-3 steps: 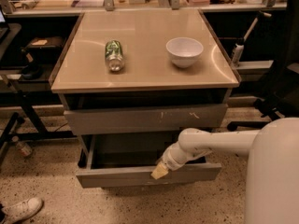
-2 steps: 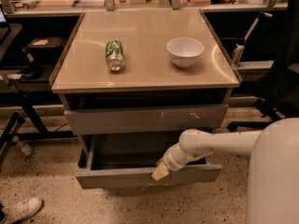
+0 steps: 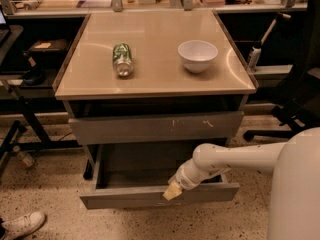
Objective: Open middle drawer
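The middle drawer [image 3: 125, 198] sits pulled out, end effector [image 3: 172, 190] at its front edge (can't tell if it's gripping).

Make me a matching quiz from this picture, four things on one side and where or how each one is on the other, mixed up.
1 green can
2 white bowl
3 middle drawer
4 gripper

A pulled out
B lying on its side
C at the drawer's front edge
D standing upright

Pairs: 1-B, 2-D, 3-A, 4-C
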`<state>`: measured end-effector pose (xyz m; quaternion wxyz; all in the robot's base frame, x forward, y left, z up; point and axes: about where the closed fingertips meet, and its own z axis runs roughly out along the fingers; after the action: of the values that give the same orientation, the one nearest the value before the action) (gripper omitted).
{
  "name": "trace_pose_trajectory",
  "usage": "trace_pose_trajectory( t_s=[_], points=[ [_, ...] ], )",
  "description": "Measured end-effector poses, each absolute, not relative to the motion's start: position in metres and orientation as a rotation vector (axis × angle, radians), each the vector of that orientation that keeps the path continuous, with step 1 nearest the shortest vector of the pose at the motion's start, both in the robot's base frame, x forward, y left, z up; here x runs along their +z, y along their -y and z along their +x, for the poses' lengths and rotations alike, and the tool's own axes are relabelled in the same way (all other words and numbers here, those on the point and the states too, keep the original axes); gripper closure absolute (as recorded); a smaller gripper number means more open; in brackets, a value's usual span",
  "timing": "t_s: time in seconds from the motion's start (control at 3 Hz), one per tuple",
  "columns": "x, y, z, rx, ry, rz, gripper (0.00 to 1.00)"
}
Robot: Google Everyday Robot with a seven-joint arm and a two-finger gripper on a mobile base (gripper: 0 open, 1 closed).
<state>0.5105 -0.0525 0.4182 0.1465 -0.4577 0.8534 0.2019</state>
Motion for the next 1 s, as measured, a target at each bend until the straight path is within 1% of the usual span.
trace_pose_trajectory(
  t_s=[1.0],
  points=[
    [0.4185, 0.0573, 0.5016, 0.571, -2.485, -1.265, 1.00]
  ],
)
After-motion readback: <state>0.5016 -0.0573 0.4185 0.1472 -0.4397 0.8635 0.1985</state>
